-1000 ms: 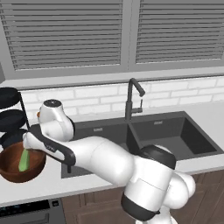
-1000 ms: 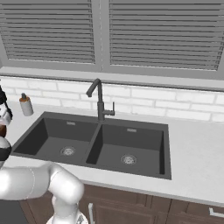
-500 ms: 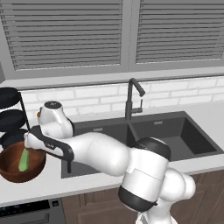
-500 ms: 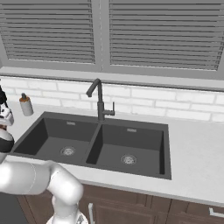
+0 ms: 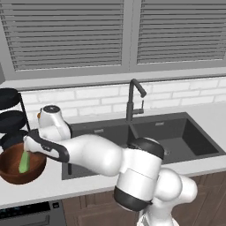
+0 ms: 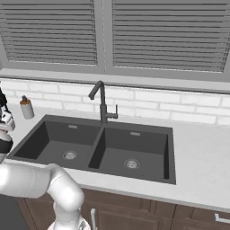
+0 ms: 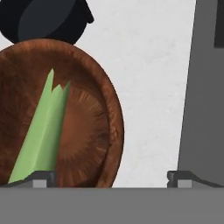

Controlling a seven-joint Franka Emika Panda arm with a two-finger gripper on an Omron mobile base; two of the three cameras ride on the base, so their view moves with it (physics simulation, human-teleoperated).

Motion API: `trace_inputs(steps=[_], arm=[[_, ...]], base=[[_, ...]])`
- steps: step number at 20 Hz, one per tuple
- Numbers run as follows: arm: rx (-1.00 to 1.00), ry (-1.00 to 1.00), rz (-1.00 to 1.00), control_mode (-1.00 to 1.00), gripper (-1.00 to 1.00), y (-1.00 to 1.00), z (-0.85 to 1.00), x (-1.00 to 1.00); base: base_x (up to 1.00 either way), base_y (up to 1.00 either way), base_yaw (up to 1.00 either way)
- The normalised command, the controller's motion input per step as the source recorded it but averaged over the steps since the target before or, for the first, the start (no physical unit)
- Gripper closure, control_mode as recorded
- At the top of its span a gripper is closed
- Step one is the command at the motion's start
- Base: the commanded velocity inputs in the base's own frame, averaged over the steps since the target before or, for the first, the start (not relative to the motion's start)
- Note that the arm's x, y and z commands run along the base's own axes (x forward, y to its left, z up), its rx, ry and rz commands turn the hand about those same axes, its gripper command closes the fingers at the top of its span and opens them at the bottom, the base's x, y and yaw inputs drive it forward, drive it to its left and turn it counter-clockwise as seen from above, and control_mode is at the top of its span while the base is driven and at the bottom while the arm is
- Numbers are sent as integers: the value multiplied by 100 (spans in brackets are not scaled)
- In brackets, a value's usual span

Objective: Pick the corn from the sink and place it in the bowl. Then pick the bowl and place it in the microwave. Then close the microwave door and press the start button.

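Observation:
The reddish-brown bowl (image 5: 9, 173) (image 7: 92, 131) stands on the counter left of the sink (image 5: 176, 132) (image 6: 134, 130). Inside it lies the corn (image 5: 23, 163) (image 7: 39, 135), showing mostly green husk. My gripper (image 5: 28, 151) (image 7: 111, 177) hangs open just above the bowl's sink-side rim and holds nothing. One fingertip (image 7: 43, 177) is over the corn's end, the other over bare counter. The sink's two basins hold nothing. The microwave and its door are out of view.
A rack of black dishes (image 5: 11, 119) (image 7: 43, 17) stands right behind the bowl. The tall dark faucet (image 5: 132, 99) (image 6: 102, 101) rises behind the sink. A soap dispenser (image 6: 27, 108) sits by the wall. Pale counter stretches to the right of the sink (image 6: 202, 157).
The arm's elbow has swung slightly while the hand stays over the bowl. The gripper remains open and the corn lies still in the bowl.

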Motion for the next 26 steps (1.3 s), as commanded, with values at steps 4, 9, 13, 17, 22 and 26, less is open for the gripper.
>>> trace_inputs(steps=[4,9,13,17,22,26], arm=[[0,4,0,-100,-100,10,-25,6],[0,3,0,-100,-100,0,-31,0],[0,4,0,-100,-100,0,-38,4],[0,6,0,-100,100,6,-39,9],[0,6,0,-100,100,3,-28,3],[0,3,0,-100,100,0,-17,0]], base=[[0,0,0],[0,0,0],[0,0,0],[0,0,0],[0,0,0],[0,0,0]])
